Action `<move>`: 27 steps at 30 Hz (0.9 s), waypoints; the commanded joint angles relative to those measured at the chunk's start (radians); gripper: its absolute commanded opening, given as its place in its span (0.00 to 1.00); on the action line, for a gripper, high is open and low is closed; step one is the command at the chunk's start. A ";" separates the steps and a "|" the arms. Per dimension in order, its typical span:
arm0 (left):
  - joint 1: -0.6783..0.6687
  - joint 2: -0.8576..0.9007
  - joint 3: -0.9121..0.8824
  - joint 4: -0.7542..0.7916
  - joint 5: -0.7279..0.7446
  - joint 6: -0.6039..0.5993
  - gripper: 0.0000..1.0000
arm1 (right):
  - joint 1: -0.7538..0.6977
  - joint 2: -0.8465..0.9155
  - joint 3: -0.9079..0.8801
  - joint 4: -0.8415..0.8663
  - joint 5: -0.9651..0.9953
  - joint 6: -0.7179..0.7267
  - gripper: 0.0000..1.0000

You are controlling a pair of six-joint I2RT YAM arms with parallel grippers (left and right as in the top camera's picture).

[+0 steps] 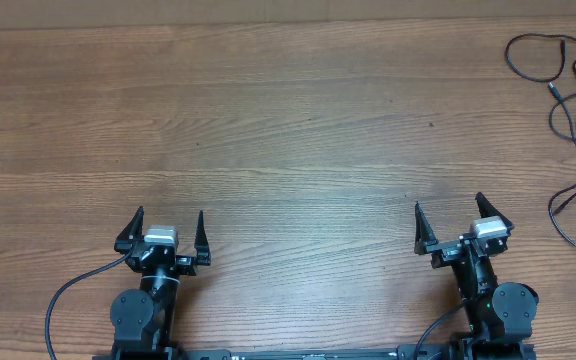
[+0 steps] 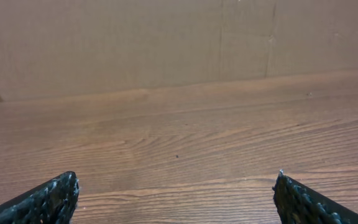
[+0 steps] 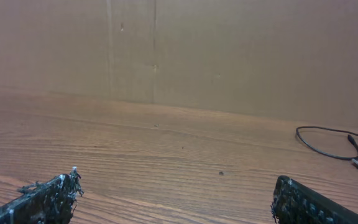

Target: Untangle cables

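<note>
Nearest to the wrist cameras, dark rough fingertips (image 2: 58,198) are seen at the lower corners of each view, with bare wood between them. The left gripper (image 1: 169,216) is spread wide, and nothing is held between its fingers. The right gripper (image 1: 449,208) is spread just as wide and is also empty. In the overhead view both grippers are placed at the near edge of the table (image 1: 268,120), with the fingers pointed toward the far side. They are kept well apart from each other.

The cables (image 1: 554,90) are found at the far right corner of the table, well apart from both grippers and closer to the right one. Several thin black loops are laid flat on the wood there, and some of them are cut off by the right edge of the picture. A small plug end with a pale tip is seen among the loops. How the cords are crossed over each other cannot be told.

In the right wrist view, one curved piece of the cables (image 3: 312,148) is seen far ahead on the right. In the left wrist view only wood is shown, with a plain brown wall (image 2: 135,43) behind it.

A thicker black wire (image 1: 68,290) is looped out from the base of the left arm.
</note>
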 commanded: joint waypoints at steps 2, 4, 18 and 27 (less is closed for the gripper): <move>0.007 -0.010 -0.003 -0.002 -0.010 0.005 1.00 | -0.004 -0.007 -0.011 0.005 -0.006 -0.003 1.00; 0.007 -0.010 -0.003 -0.002 -0.010 0.005 1.00 | -0.016 -0.007 -0.011 0.005 -0.005 -0.003 1.00; 0.007 -0.010 -0.003 -0.002 -0.010 0.005 1.00 | -0.060 -0.007 -0.011 0.005 -0.005 -0.003 1.00; 0.007 -0.010 -0.003 -0.002 -0.010 0.005 1.00 | -0.060 -0.007 -0.011 0.005 -0.005 -0.003 1.00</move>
